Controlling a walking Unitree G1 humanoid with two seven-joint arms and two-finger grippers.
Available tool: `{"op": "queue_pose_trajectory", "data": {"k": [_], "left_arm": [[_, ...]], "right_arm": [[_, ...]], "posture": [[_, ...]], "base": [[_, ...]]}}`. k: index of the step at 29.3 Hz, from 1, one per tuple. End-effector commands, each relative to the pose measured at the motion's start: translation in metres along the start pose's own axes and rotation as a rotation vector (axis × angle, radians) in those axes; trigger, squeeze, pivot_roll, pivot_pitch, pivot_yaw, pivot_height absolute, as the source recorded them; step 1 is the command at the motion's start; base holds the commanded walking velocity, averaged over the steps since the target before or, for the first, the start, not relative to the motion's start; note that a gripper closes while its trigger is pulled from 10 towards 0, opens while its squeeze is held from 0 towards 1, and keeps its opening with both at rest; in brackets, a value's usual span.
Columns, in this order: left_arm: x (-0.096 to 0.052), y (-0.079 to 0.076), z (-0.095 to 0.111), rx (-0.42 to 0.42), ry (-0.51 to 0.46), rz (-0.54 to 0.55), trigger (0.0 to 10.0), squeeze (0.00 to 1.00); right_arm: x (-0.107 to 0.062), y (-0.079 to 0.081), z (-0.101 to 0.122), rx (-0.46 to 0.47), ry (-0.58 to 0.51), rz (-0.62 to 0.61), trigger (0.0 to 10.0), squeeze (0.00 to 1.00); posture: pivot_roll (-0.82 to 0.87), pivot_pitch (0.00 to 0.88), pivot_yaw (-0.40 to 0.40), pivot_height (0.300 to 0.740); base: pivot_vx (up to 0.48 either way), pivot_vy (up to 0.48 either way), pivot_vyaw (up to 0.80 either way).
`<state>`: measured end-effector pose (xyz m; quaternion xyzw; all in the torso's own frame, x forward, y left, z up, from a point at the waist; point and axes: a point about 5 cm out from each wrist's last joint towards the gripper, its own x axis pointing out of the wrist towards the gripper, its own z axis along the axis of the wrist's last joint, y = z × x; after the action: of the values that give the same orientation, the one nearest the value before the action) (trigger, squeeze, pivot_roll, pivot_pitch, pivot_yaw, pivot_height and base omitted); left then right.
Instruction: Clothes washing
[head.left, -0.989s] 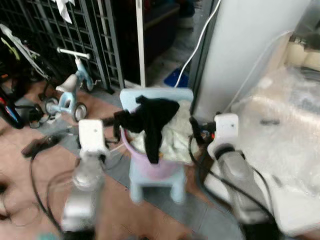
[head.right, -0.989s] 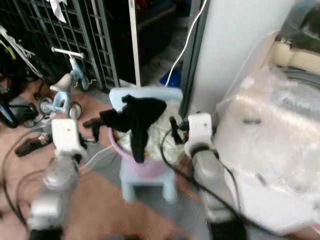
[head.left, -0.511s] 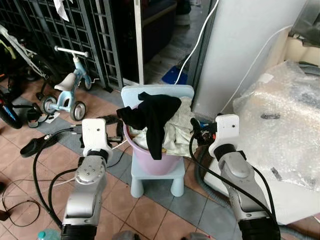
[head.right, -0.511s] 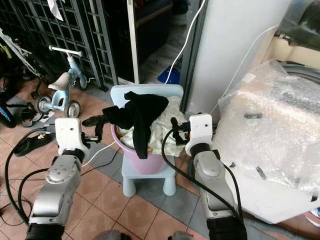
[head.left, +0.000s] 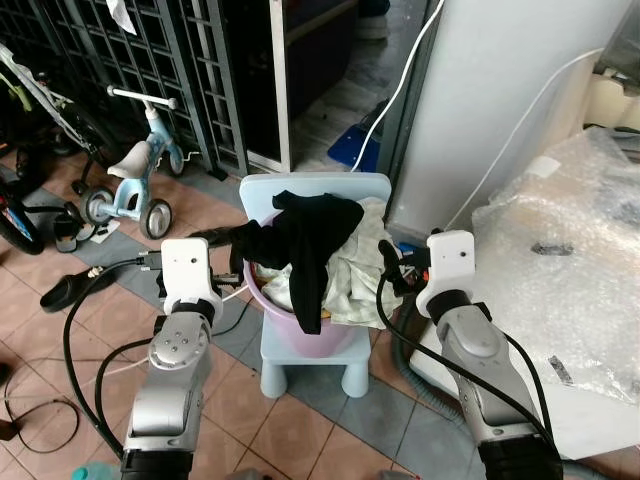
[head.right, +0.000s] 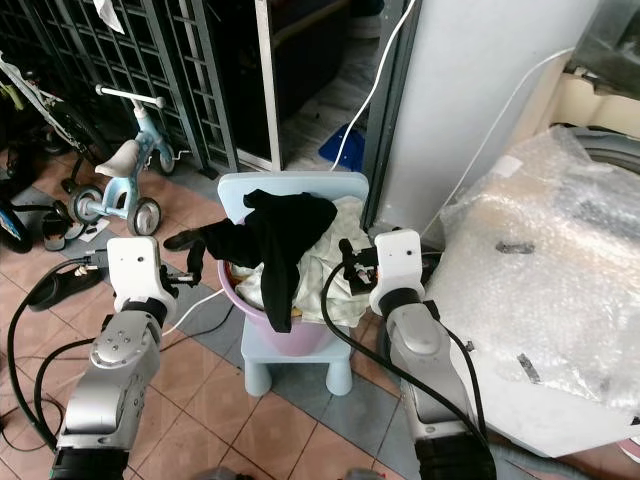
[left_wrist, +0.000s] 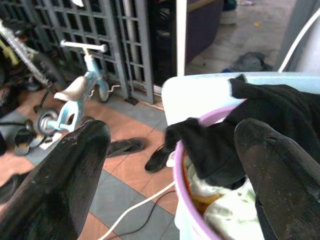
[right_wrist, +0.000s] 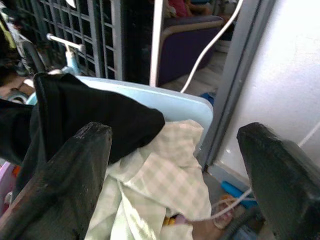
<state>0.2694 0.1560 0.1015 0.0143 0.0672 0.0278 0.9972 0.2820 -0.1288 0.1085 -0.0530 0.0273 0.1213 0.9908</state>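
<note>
— How do the jaws stand?

— Both wide apart and holding nothing. The left gripper (left_wrist: 170, 185) sits just beside the near rim of the pink basin (head.left: 300, 325), on its left; the right gripper (right_wrist: 172, 172) is just beside the laundry on the other flank. Neither touches cloth.

— And the washing itself?

— Heaped in that one basin: a black garment (head.left: 305, 240) draped over the top and hanging down the front, with a pale checked cloth (head.left: 355, 265) bulging over the right edge. The basin stands on one light-blue child's chair (head.left: 310, 355), whose backrest rises behind the pile.

— Room to move?

— Open tiled floor (head.left: 290, 430) in front of the chair and to its left. On the right it is tight: a white pillar (head.left: 500, 90) stands close behind, and a bulky thing wrapped in bubble wrap (head.left: 570, 260) is near the right arm.

— Anything else to count?

— One small blue balance bike (head.left: 130, 185) by the dark grille (head.left: 150, 60), well apart on the left, and loose cables (head.left: 80, 350) across the floor.
</note>
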Motion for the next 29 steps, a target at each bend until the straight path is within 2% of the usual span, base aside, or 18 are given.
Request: {"op": "queue_pose_trajectory", "data": {"k": [1,14,19,21,24,29], "left_arm": [[0.000,-0.002,0.001,0.001,0.004,0.000,10.0,0.00],[-0.001,-0.001,-0.001,0.016,0.015,0.002,10.0,0.00],[-0.003,0.000,0.000,0.014,0.020,0.009,10.0,0.00],[-0.004,0.000,0.000,0.015,0.019,0.011,10.0,0.00],[-0.007,0.001,-0.001,0.023,0.026,0.011,10.0,0.00],[-0.012,0.002,0.001,0.031,0.029,0.012,10.0,0.00]], "right_arm": [[0.000,0.000,-0.005,-0.034,0.027,0.019,10.0,0.00],[0.002,0.005,-0.014,-0.057,0.089,0.058,10.0,0.00],[0.008,0.007,-0.024,0.016,0.171,0.053,10.0,0.00],[0.009,0.009,-0.025,0.014,0.181,0.064,10.0,0.00],[0.017,0.020,-0.033,-0.041,0.248,0.118,10.0,0.00],[0.028,0.030,-0.038,-0.099,0.308,0.135,10.0,0.00]], "posture": [[-0.09,0.000,0.005,0.740],[-0.08,0.000,0.005,0.740],[-0.06,0.000,-0.001,0.740],[-0.06,0.000,-0.003,0.740],[-0.03,0.000,-0.010,0.740],[0.00,0.000,-0.028,0.740]], "base": [[0.352,0.000,0.62],[0.316,0.000,0.80],[0.000,0.000,0.00],[0.000,0.000,0.00],[0.000,0.000,0.00],[0.000,0.000,0.00]]}}
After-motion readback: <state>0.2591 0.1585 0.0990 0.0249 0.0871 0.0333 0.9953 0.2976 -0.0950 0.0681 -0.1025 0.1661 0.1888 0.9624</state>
